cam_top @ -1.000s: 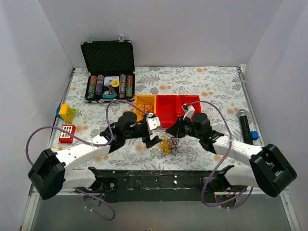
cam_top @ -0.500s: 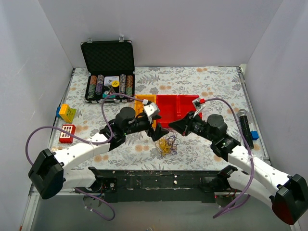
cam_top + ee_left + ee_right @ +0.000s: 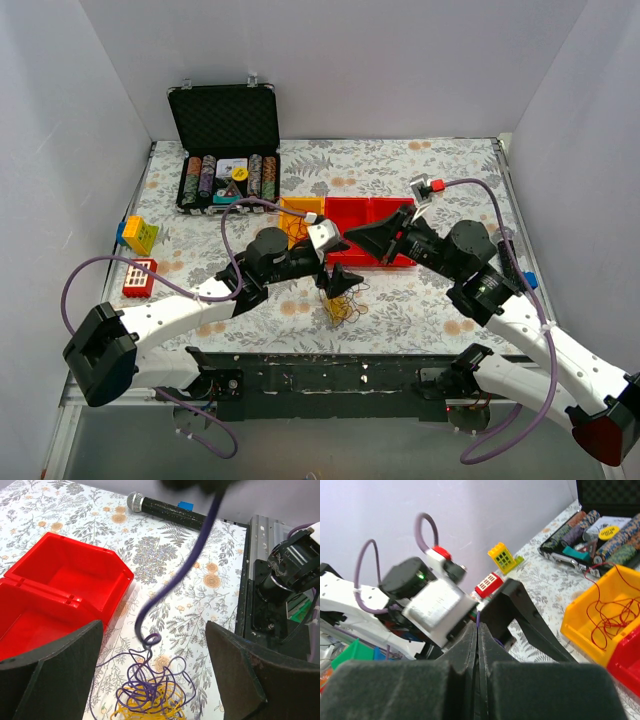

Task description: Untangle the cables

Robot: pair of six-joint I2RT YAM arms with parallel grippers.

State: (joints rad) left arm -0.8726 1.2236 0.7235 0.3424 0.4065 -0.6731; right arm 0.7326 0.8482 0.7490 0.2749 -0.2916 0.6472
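Note:
The cables are a small tangle (image 3: 345,303) of thin purple and yellow wire on the floral table, seen close in the left wrist view (image 3: 150,695). One purple cable (image 3: 192,555) rises in a slack curve from the tangle up out of the frame. My right gripper (image 3: 348,238) hangs above the tangle, shut on that purple cable; the wire shows at the closed fingertips in the right wrist view (image 3: 478,624). My left gripper (image 3: 335,283) is open, its fingers (image 3: 55,670) on either side of the tangle, well above it, holding nothing. A red cable (image 3: 296,226) lies in the yellow bin (image 3: 300,206).
Two red bins (image 3: 370,215) stand just behind the tangle, one near my left finger (image 3: 65,580). An open poker chip case (image 3: 228,180) is at back left. Yellow (image 3: 138,235) and red (image 3: 139,277) blocks lie left. A microphone (image 3: 508,262) lies right.
My right gripper has risen, pulling the purple cable up out of the tangle. My left gripper has shifted right, over the tangle.

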